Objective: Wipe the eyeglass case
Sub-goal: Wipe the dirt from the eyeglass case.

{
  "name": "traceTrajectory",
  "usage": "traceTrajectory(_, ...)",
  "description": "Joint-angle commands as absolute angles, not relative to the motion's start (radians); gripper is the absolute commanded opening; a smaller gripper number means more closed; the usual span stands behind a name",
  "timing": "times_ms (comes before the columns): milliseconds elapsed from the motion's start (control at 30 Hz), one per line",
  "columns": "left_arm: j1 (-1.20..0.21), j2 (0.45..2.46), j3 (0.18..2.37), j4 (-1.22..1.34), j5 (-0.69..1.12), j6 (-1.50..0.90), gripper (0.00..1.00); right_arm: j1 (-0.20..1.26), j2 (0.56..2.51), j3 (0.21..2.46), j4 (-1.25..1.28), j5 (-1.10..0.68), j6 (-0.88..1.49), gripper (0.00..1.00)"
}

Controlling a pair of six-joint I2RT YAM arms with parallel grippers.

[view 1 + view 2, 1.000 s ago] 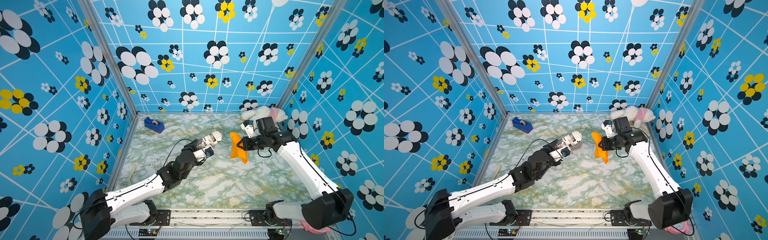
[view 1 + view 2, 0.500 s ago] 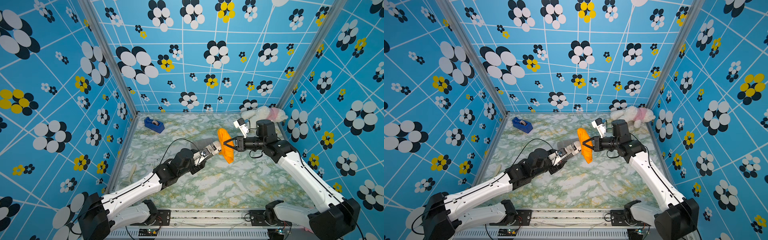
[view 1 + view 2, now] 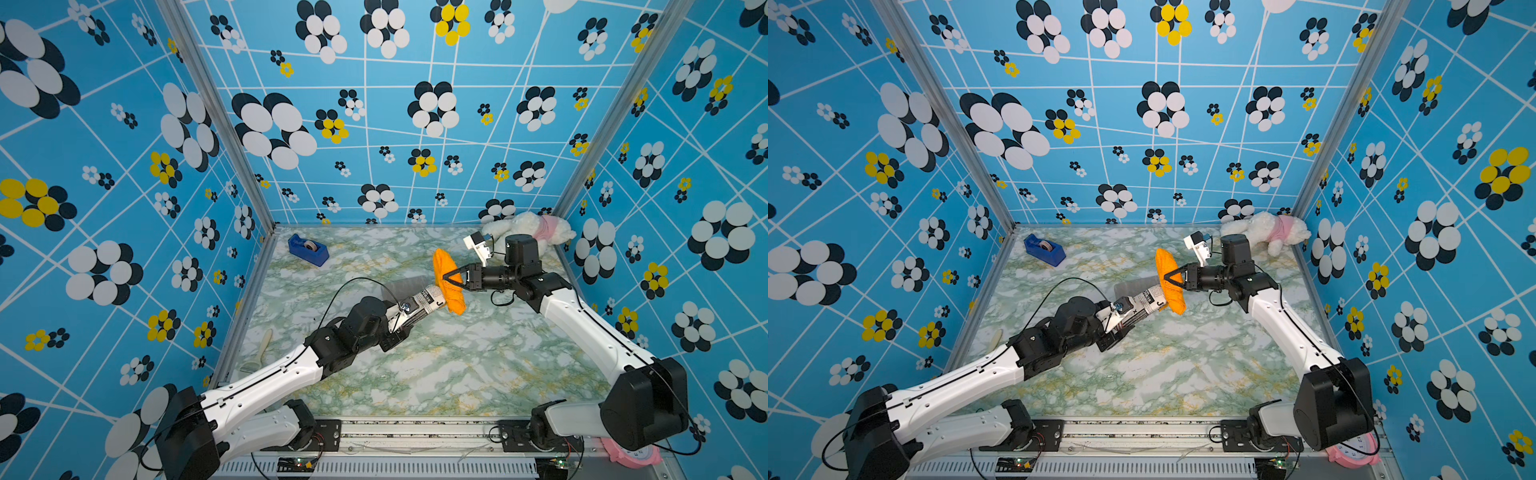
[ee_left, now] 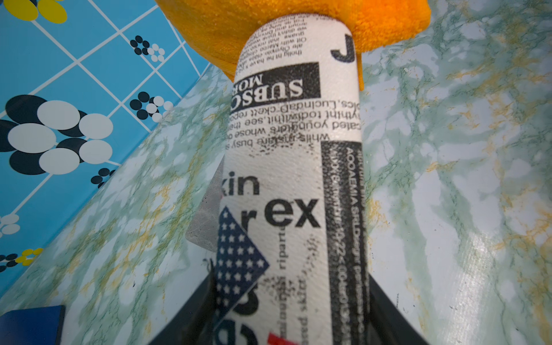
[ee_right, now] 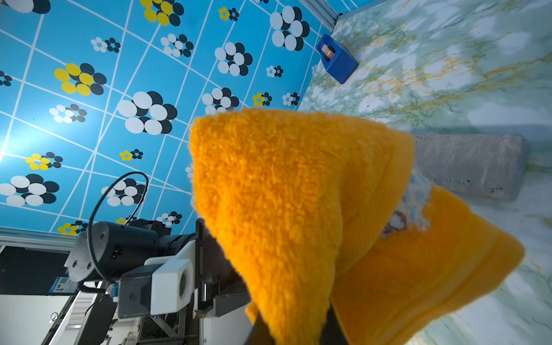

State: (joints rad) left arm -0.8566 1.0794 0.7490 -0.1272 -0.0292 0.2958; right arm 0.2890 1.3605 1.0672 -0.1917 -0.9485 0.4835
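**Two-arm wipe: the case end meets the cloth**

Left gripper (image 3: 402, 321): clamped on the near end of the eyeglass case (image 3: 429, 300). In the left wrist view its dark fingers (image 4: 191, 313) press both sides of the newsprint-patterned case (image 4: 292, 179). The case is held above the table (image 3: 457, 365) and slopes up and away from the wrist. Its far end is buried in the orange cloth (image 4: 268, 27), so the two touch.

Right gripper (image 3: 451, 280): pinched tight on the cloth (image 3: 441, 259) at about mid-height. Folds stand above the jaws and hang below them. In the right wrist view the cloth (image 5: 283, 194) fills the centre and hides the fingertips.

Left arm: it reaches low from its base at the near edge. The forearm runs diagonally towards the middle of the table, and the wrist is aimed at the right arm.

Right arm: it rises from its base at the near edge and leans towards the back wall. The wrist is bent so that the gripper lies level and points across at the left arm.

Surroundings: a grey block (image 3: 405, 286) lies on the table just behind the case. A blue tape dispenser (image 3: 308, 249) sits near the far left corner, and a white plush toy (image 3: 528, 228) in the far right corner. A pale utensil (image 3: 264, 347) lies along the left edge.
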Motion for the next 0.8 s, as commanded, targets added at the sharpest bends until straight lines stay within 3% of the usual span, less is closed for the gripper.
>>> traceTrajectory(0, -0.845, 1.061, 0.761, -0.059, 0.011, 0.284, 0.12, 0.294, 1.295, 0.991, -0.12, -1.025, 0.557, 0.0)
traceTrajectory(300, -0.828, 1.125, 0.8, -0.034, 0.028, 0.311, 0.12, 0.307, 1.188, 0.901, -0.146, -1.09, 0.621, 0.0)
traceTrajectory(400, -0.835, 1.119, 0.804, -0.037, 0.033, 0.306, 0.11, 0.294, 1.245, 1.01, -0.305, -1.06, 0.477, 0.0)
traceTrajectory(633, -0.856, 1.092, 0.795, -0.079, 0.0, 0.331, 0.11, 0.267, 1.486, 1.258, -0.431, -1.002, 0.317, 0.0)
traceTrajectory(767, -0.856, 1.082, 0.796, -0.086, -0.02, 0.337, 0.11, 0.267, 1.52, 1.306, -0.441, -1.058, 0.296, 0.0)
